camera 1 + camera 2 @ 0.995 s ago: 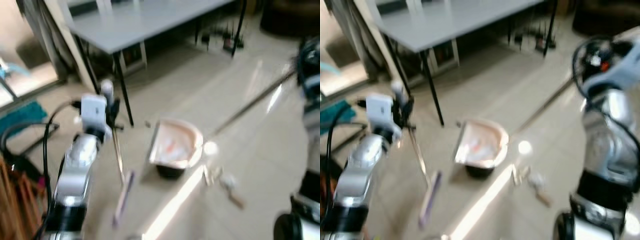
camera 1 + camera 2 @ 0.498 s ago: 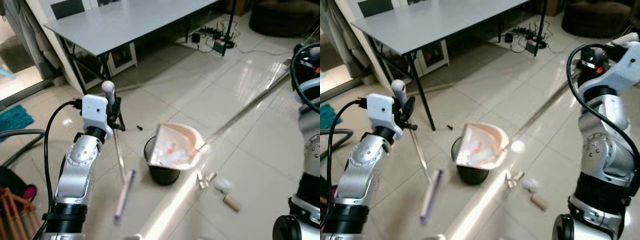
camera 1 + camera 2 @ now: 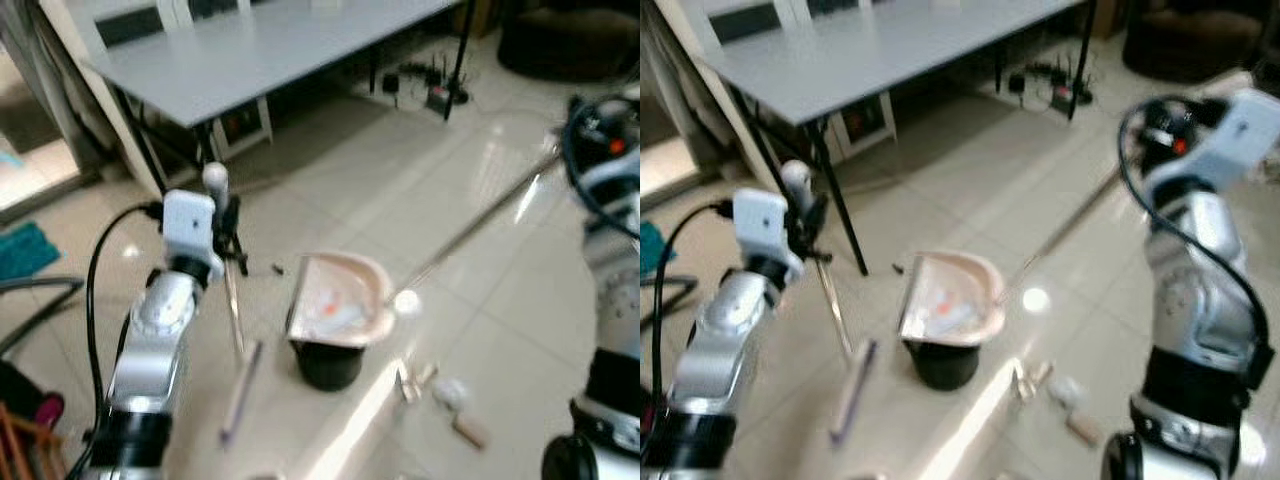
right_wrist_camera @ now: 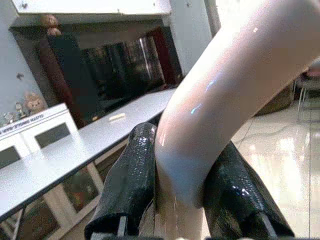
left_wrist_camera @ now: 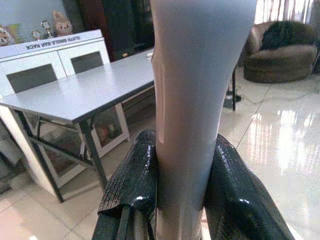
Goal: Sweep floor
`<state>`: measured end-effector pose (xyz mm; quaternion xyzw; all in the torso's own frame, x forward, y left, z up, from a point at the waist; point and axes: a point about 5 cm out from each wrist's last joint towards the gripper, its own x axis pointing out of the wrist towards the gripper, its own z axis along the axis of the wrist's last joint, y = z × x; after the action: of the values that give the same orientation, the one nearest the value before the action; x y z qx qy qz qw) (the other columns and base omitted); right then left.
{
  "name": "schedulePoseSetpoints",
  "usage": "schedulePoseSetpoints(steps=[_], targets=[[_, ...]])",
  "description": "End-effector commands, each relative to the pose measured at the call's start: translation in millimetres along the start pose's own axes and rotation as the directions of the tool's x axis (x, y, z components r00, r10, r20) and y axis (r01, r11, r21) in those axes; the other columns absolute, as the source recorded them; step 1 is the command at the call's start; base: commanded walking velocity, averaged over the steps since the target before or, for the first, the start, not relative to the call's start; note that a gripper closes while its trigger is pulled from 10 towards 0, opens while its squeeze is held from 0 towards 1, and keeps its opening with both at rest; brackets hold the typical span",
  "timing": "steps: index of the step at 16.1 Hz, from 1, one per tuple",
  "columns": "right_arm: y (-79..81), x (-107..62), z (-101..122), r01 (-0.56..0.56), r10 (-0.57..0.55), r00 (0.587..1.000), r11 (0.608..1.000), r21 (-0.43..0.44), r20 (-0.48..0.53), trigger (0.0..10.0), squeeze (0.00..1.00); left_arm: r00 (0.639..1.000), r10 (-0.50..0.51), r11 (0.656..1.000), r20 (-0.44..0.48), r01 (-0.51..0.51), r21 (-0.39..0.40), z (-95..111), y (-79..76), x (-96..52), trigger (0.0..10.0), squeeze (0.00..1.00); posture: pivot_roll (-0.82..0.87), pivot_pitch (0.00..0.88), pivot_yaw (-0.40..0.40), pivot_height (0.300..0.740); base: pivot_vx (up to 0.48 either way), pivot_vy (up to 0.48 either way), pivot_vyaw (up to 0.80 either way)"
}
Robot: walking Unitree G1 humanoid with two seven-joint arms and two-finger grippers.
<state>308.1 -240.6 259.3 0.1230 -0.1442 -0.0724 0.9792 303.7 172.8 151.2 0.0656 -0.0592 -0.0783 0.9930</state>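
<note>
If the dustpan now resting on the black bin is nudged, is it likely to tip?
Probably. The dustpan overhangs the smaller black bin, so its seat looks shaky. Its long handle, held by the right gripper, gives leverage; a small wrist move could tilt it and spill the debris.

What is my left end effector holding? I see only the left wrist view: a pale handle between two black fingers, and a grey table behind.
Observer: The left end effector grips a broom handle; its head rests on the floor, left of a black bin.
Operator: And the right arm?
Observer: The right end effector is shut on the pale dustpan handle; the long pole runs down to the dustpan, tipped over the bin.
Operator: Is rubbish left?
Observer: Yes, some small scraps lie on the tiles, right of the bin.
</note>
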Motion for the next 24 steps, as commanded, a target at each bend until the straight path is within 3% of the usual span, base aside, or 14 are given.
schedulePoseSetpoints(steps=[1,6,14,18,22,23,24], targets=[[12.6,1.1,10.7,-0.053,0.051,0.996,0.998,0.026,0.068,10.0,0.00,0.999,0.020,0.999,0.037,-0.021,0.034,9.2,8.3,-0.6,10.0,0.00,0.03,0.019,0.047,0.740,0.401,0.000,0.00],[11.6,2.1,13.7,-0.054,0.052,0.995,0.998,0.017,0.090,10.0,0.00,0.997,0.037,0.999,0.065,-0.038,0.001,11.9,13.0,0.1,10.0,0.00,0.02,0.026,0.052,0.740,0.391,0.000,0.00],[13.2,4.0,14.9,-0.079,0.081,0.992,0.997,-0.022,0.097,10.0,0.00,0.999,0.021,0.999,0.049,-0.022,0.027,11.3,13.3,0.9,10.0,0.00,0.02,0.035,0.056,0.740,0.000,0.000,0.00],[25.8,3.5,18.5,-0.172,0.182,0.976,0.981,-0.094,0.118,10.0,0.00,0.999,0.014,0.999,0.042,-0.016,0.032,10.1,13.9,1.1,10.0,0.00,0.02,0.036,0.062,0.740,0.000,0.000,0.00],[58.1,-8.0,9.4,-0.371,0.395,0.914,0.905,-0.210,0.088,10.0,0.00,1.000,0.005,0.999,0.030,-0.007,0.045,8.6,12.7,1.3,10.0,0.00,0.03,0.046,0.059,0.740,0.000,0.000,0.00],[65.9,-10.9,6.4,-0.411,0.441,0.895,0.877,-0.247,0.075,10.0,0.00,1.000,0.006,0.999,0.029,-0.007,0.046,8.4,12.9,1.6,10.0,0.00,0.02,0.046,0.059,0.740,0.000,0.000,0.00],[77.6,-16.4,2.2,-0.479,0.515,0.856,0.825,-0.300,0.049,10.0,0.00,1.000,0.005,0.999,0.027,-0.007,0.048,8.1,12.9,1.7,10.0,0.00,0.02,0.047,0.059,0.740,0.000,0.000,0.00]])
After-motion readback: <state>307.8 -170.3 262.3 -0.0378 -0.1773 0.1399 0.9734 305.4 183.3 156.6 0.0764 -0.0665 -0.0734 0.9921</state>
